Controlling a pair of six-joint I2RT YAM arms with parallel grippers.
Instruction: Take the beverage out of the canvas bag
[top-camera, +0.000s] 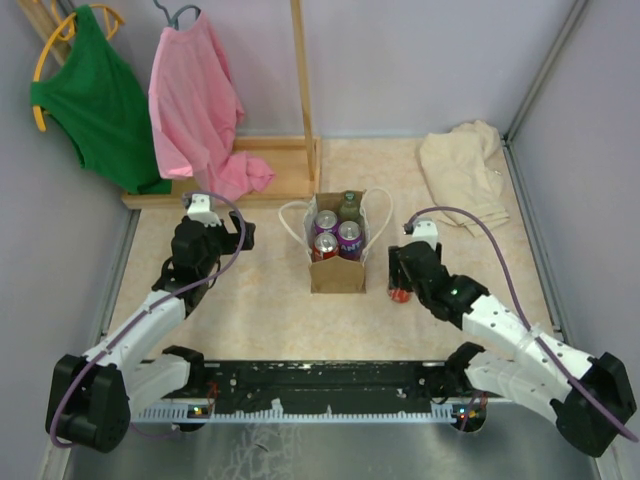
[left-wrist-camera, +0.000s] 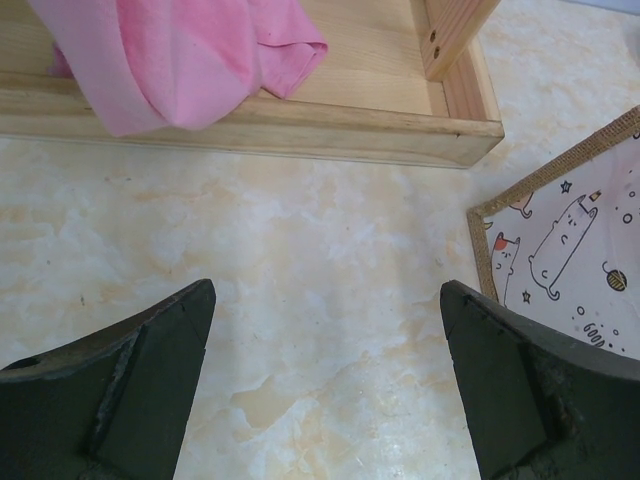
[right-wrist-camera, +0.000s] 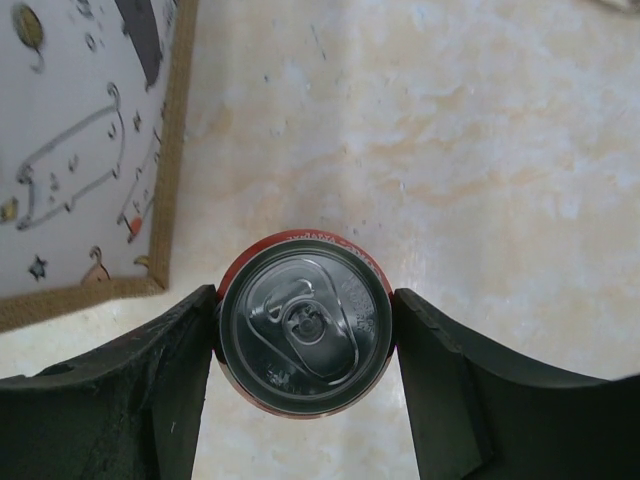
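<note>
red can (right-wrist-camera: 305, 335) is held upright a little above table (right-wrist-camera: 470, 140) just right of canvas bag (top-camera: 336, 277), pinched btwn fingers of right gripper (right-wrist-camera: 305, 318). left gripper (left-wrist-camera: 325, 340), fingers spread wide, hangs over tabletop left of bag; other cans (top-camera: 349, 237) and a bottle (top-camera: 349, 201) sit inside.

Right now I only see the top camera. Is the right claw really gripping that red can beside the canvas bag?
Observer: Yes. The right wrist view shows the right claw with a finger pressed on each side of the red can, which is held upright a little above the table.
Operator: Is the can opened?
Observer: It looks sealed; the pull tab lies flat.
Operator: And the left claw?
Observer: The left claw is open over bare table, with the canvas bag apart at its right.
</note>
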